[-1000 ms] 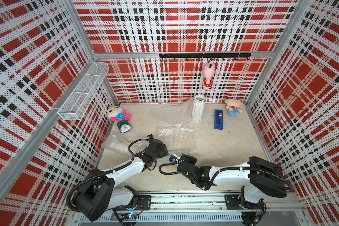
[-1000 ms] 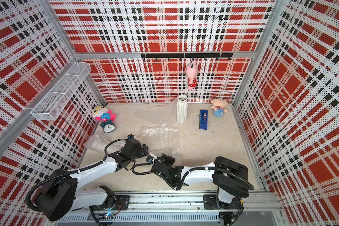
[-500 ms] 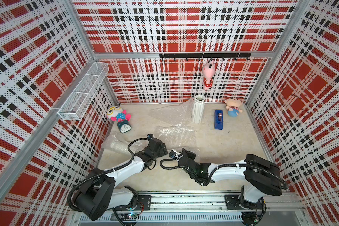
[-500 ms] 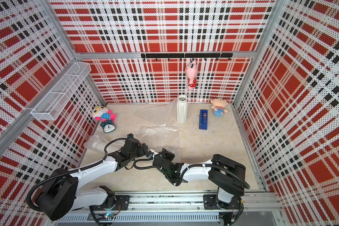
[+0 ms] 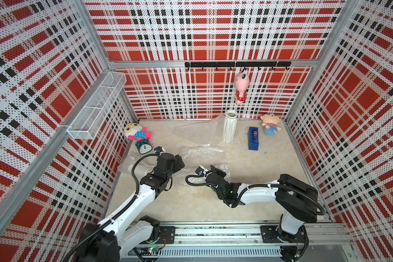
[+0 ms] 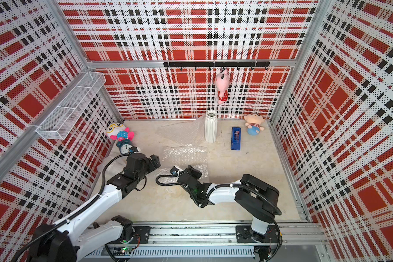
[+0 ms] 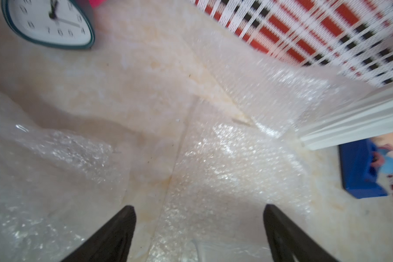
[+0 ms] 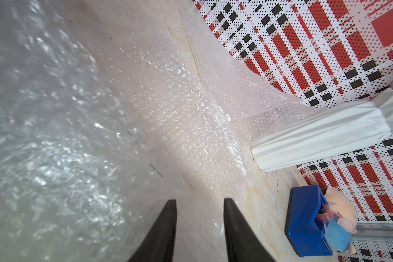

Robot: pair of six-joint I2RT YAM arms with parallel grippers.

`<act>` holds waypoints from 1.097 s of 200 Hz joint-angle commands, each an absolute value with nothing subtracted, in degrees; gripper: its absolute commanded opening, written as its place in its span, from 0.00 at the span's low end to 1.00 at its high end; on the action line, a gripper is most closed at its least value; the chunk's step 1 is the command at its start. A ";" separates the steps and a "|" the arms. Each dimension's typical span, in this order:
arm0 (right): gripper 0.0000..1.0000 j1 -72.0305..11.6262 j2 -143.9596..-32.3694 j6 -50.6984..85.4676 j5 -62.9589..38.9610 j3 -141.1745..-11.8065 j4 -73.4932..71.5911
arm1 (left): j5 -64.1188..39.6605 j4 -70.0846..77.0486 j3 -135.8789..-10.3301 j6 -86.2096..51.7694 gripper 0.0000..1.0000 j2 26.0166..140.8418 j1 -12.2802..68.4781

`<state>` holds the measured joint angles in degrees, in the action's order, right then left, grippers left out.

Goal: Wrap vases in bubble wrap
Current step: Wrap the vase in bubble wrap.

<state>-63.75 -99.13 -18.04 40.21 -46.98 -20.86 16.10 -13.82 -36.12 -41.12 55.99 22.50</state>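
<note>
bubble wrap [image 8: 179, 102] lies just under right gripper [image 8: 200, 200].

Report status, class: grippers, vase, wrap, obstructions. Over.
Left gripper open wide, empty, over bubble wrap. Right gripper jaws parted, nothing between. White vase upright at the back, unwrapped. Blue tape dispenser beside it, apart; not in the way.

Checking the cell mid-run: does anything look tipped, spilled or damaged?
Nothing is broken or spilled. The white vase stands upright; the bubble wrap sheets lie crumpled and scattered.
</note>
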 commanded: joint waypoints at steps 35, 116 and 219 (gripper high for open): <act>0.40 -62.53 -102.83 -17.56 36.76 -45.42 -15.17 | 21.27 -18.45 -31.98 -49.86 0.84 52.93 37.01; 0.42 -61.55 -101.52 -16.83 36.57 -45.00 -16.56 | 14.11 -9.44 -30.48 -47.56 0.86 69.52 33.86; 0.96 -55.98 -85.89 -27.35 20.70 -40.06 -20.63 | 13.77 -8.04 -30.00 -45.97 0.87 72.87 32.61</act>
